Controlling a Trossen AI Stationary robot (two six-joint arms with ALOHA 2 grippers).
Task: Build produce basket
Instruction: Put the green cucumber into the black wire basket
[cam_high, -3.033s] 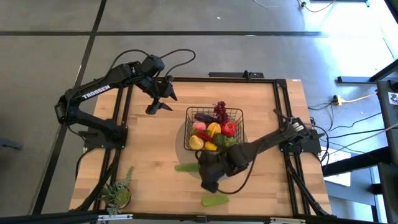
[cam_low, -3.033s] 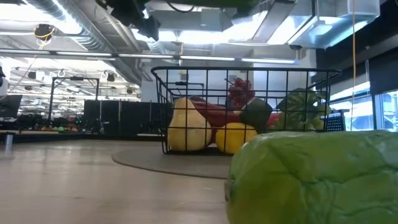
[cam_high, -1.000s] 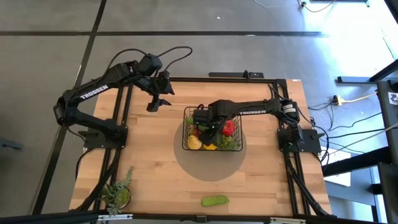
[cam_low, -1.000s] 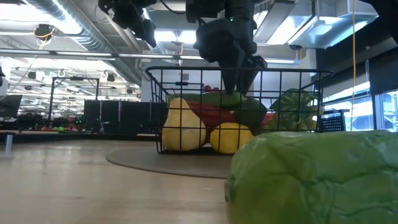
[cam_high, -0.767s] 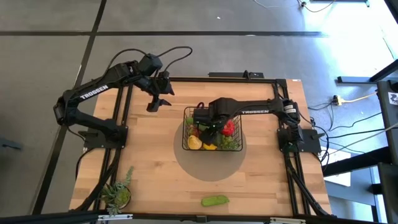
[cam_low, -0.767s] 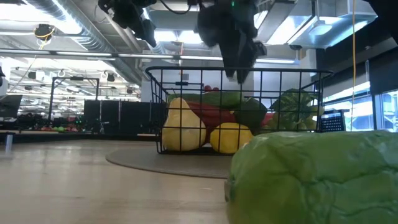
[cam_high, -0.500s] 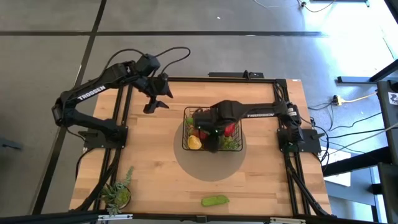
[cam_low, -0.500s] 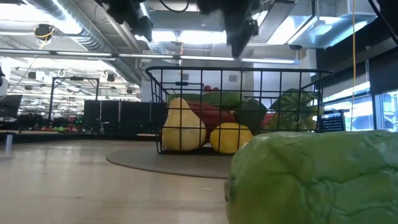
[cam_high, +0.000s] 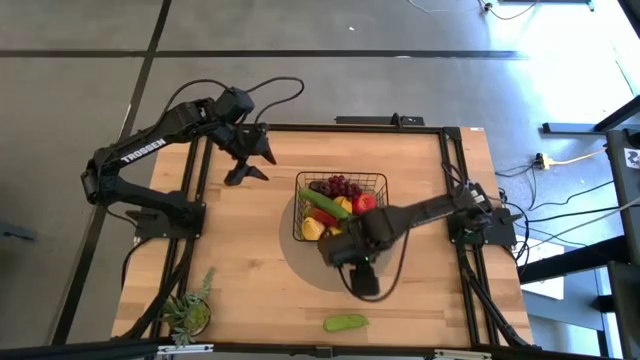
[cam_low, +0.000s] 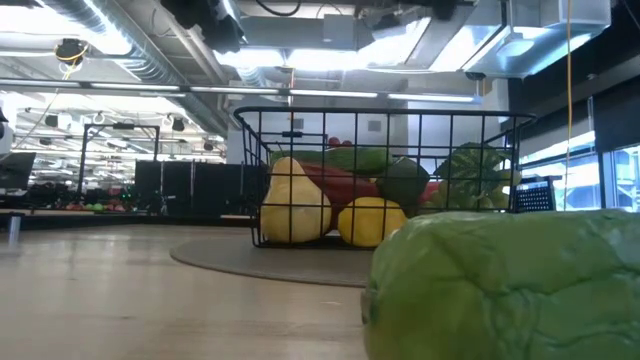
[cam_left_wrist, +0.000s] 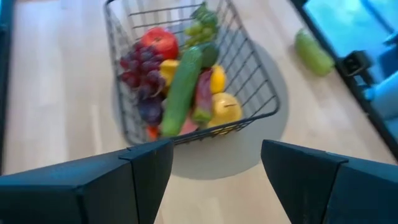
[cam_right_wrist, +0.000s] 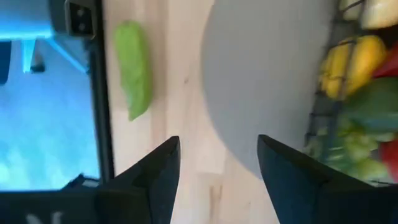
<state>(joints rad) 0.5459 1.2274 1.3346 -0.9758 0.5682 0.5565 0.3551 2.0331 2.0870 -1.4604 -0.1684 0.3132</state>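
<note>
The basket stands near the middle of the wooden table, resting on a grey round mat (the mat reaches out well past the wire walls on the near side). Inside it the produce is piled close: a long green cucumber lies slantwise across the top, purple grapes sit at the far side, a red apple is toward the right arm's side, and a yellow fruit fills the near corner on the left arm's side. Through the mesh, the low view shows a yellow pear-shaped fruit beside a lemon.

The right gripper hovers over the mat's near edge, just outside the basket's near wall, with its fingers apart and nothing between them. One more green cucumber lies alone on the table, well on the near side of the basket, close to the table's near edge.

The left gripper waits above the table's far corner, off the basket's far side on the left arm's side, fingers spread and empty. A small potted plant stands in the near corner of that side, well apart from the basket.
</note>
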